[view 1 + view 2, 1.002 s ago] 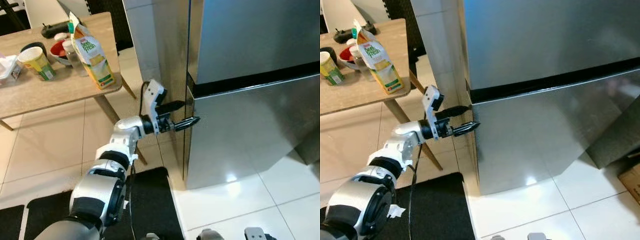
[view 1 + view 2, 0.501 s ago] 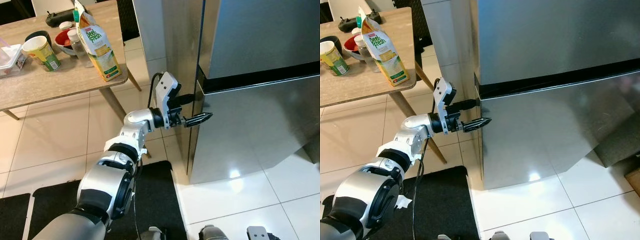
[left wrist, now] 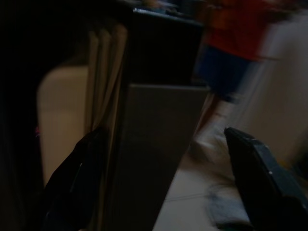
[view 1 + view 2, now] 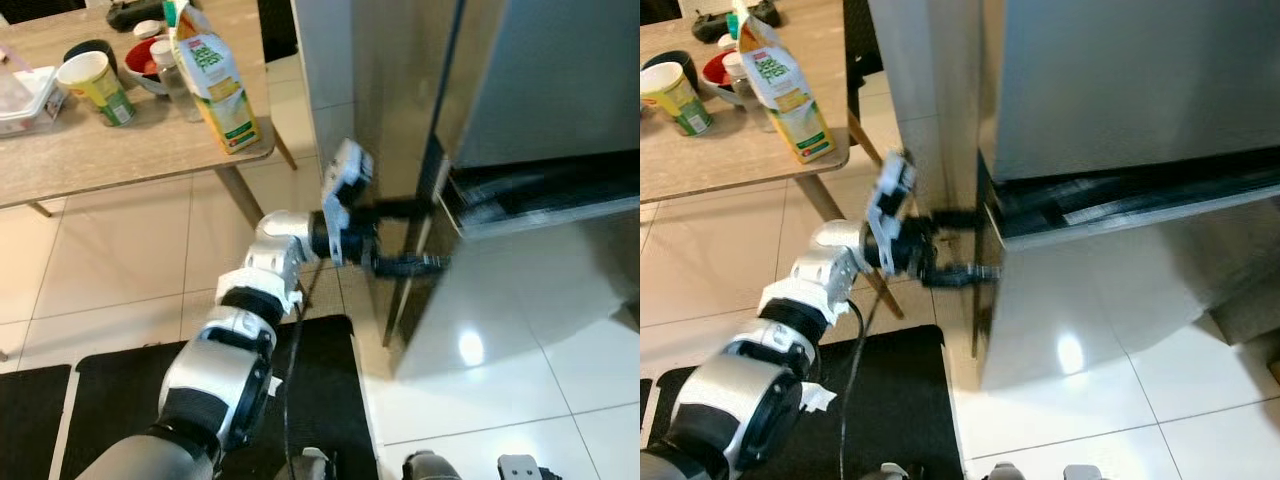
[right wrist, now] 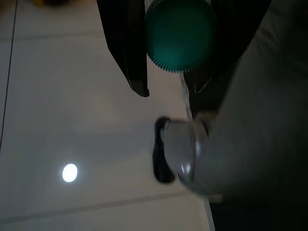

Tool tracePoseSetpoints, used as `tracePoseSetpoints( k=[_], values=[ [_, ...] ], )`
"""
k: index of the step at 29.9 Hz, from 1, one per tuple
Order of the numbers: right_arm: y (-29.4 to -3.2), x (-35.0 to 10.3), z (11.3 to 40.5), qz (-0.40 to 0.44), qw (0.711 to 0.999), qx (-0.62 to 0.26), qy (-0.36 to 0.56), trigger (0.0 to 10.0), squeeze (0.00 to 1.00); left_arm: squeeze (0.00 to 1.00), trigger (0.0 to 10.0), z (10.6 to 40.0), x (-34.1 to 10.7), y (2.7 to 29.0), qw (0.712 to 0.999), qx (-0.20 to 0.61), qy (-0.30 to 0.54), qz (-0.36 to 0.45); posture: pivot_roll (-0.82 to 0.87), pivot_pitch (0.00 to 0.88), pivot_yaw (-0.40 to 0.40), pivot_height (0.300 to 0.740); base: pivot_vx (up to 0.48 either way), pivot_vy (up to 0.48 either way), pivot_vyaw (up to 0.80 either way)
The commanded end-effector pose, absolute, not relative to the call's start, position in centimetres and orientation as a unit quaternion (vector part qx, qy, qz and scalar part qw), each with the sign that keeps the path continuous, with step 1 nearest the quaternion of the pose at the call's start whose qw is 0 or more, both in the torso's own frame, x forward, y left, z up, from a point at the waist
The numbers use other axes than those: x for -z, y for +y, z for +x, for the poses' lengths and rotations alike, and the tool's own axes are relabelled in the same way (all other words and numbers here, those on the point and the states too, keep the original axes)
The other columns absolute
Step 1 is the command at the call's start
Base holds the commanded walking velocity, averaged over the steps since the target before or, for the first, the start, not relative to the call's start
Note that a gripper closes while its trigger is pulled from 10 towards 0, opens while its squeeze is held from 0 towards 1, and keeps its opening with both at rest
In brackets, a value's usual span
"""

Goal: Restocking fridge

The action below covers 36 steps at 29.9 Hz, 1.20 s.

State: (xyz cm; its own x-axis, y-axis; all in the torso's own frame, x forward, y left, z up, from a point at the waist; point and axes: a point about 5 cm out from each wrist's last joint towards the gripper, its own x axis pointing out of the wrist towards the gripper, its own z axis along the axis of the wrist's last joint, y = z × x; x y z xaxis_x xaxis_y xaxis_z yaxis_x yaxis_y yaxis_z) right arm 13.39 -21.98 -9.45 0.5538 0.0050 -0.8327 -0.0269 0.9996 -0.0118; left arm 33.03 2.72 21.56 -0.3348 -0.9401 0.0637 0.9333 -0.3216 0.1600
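Two fingers of the left claw (image 4: 415, 236) straddle the fridge door (image 4: 500, 290) edge, spread apart; the right claw (image 5: 166, 72) grips a green-capped bottle (image 5: 180, 33).

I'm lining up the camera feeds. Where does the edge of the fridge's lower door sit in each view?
Left eye view: the lower door edge runs right of centre, between the open jaws of the left gripper.
Right eye view: near centre, with the same jaws around it.
Left wrist view: the grey slab mid-frame.
Right wrist view: floor tiles and the held bottle instead.
Shared landmark: the left gripper.
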Motion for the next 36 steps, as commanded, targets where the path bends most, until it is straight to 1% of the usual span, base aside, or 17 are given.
tracePoseSetpoints(
  k=[1,8,9,10,13,15,16,18,20,21,22,25,28,30,31,34,36],
  values=[
    [-20.7,10.3,11.7,0.008,0.866,-0.020,0.500,10.0,0.00,0.00,10.0,31.8,-20.5,1.5,0.545,0.836,-0.059,0.019,-0.23,0.240,0.122,0.740,0.000,0.000,0.00],
    [-20.5,10.2,12.0,0.009,0.867,-0.019,0.497,10.0,0.00,0.00,10.0,30.6,-19.5,2.0,0.535,0.843,-0.048,0.012,-0.23,0.226,0.124,0.740,0.000,0.000,0.00],
    [-20.5,10.3,12.0,0.010,0.866,-0.016,0.499,10.0,0.00,0.00,10.0,31.2,-18.6,2.7,0.571,0.820,-0.047,0.015,-0.22,0.210,0.128,0.740,0.000,0.000,0.00],
    [-20.5,10.3,12.0,0.010,0.866,-0.016,0.499,10.0,0.00,0.00,10.0,31.2,-18.6,2.7,0.571,0.820,-0.047,0.015,-0.22,0.210,0.128,0.740,0.000,0.000,0.00],
    [-20.4,10.5,11.4,0.013,0.862,-0.011,0.507,10.0,0.00,0.00,10.0,32.1,-15.7,5.2,0.669,0.743,-0.021,-0.008,-0.21,0.195,0.127,0.740,0.000,0.000,0.00],
    [-20.4,10.5,11.4,0.013,0.861,-0.010,0.509,10.0,0.00,0.00,10.0,32.2,-15.1,5.8,0.687,0.726,-0.011,-0.019,-0.20,0.193,0.127,0.740,0.000,0.000,0.00],
    [-20.4,10.6,11.2,0.013,0.859,-0.010,0.512,10.0,0.00,0.00,10.0,32.3,-13.6,7.0,0.721,0.693,0.007,-0.021,-0.19,0.189,0.126,0.740,0.000,0.000,0.00],
    [-20.3,10.7,11.0,0.012,0.855,-0.009,0.518,10.0,0.00,0.00,10.0,31.5,-8.1,11.7,0.826,0.554,0.094,-0.047,-0.18,0.175,0.123,0.740,0.000,0.000,0.00],
    [-20.3,10.7,11.0,0.012,0.855,-0.009,0.518,10.0,0.00,0.00,10.0,31.5,-8.1,11.7,0.826,0.554,0.094,-0.047,-0.18,0.175,0.123,0.740,0.000,0.000,0.00],
    [-20.3,10.7,11.0,0.012,0.855,-0.010,0.519,10.0,0.00,0.00,10.0,31.1,-6.5,13.0,0.849,0.510,0.122,-0.057,-0.18,0.170,0.120,0.740,0.000,0.000,0.00],
    [-20.3,10.7,11.0,0.012,0.855,-0.010,0.519,10.0,0.00,0.00,10.0,31.1,-6.5,13.0,0.849,0.510,0.122,-0.057,-0.18,0.170,0.120,0.740,0.000,0.000,0.00],
    [-20.2,10.5,11.7,0.005,0.857,-0.022,0.515,10.0,0.00,0.00,10.0,25.4,1.5,19.5,0.914,0.283,0.278,-0.089,-0.16,0.142,0.103,0.740,0.000,0.000,0.00],
    [-20.2,10.4,12.1,-0.004,0.858,-0.033,0.513,10.0,0.00,0.00,10.0,22.7,3.7,21.2,0.915,0.214,0.330,-0.094,-0.16,0.135,0.097,0.740,0.000,0.000,0.00],
    [-20.1,10.2,12.8,-0.022,0.860,-0.051,0.508,10.0,0.00,0.00,10.0,18.2,6.5,23.3,0.899,0.113,0.410,-0.102,-0.16,0.123,0.088,0.740,0.000,0.000,0.00],
    [-20.1,10.2,12.8,-0.022,0.860,-0.051,0.508,10.0,0.00,0.00,10.0,18.2,6.5,23.3,0.899,0.113,0.410,-0.102,-0.16,0.123,0.088,0.740,0.000,0.000,0.00],
    [-20.1,9.9,13.5,-0.047,0.859,-0.072,0.504,10.0,0.00,0.00,10.0,13.2,8.8,24.5,0.868,0.018,0.485,-0.106,-0.15,0.103,0.082,0.740,0.000,0.000,0.00],
    [-20.1,9.9,13.7,-0.051,0.859,-0.076,0.504,10.0,0.00,0.00,10.0,12.5,9.0,24.5,0.864,0.001,0.491,-0.112,-0.15,0.101,0.081,0.740,0.000,0.000,0.00]
  ],
)
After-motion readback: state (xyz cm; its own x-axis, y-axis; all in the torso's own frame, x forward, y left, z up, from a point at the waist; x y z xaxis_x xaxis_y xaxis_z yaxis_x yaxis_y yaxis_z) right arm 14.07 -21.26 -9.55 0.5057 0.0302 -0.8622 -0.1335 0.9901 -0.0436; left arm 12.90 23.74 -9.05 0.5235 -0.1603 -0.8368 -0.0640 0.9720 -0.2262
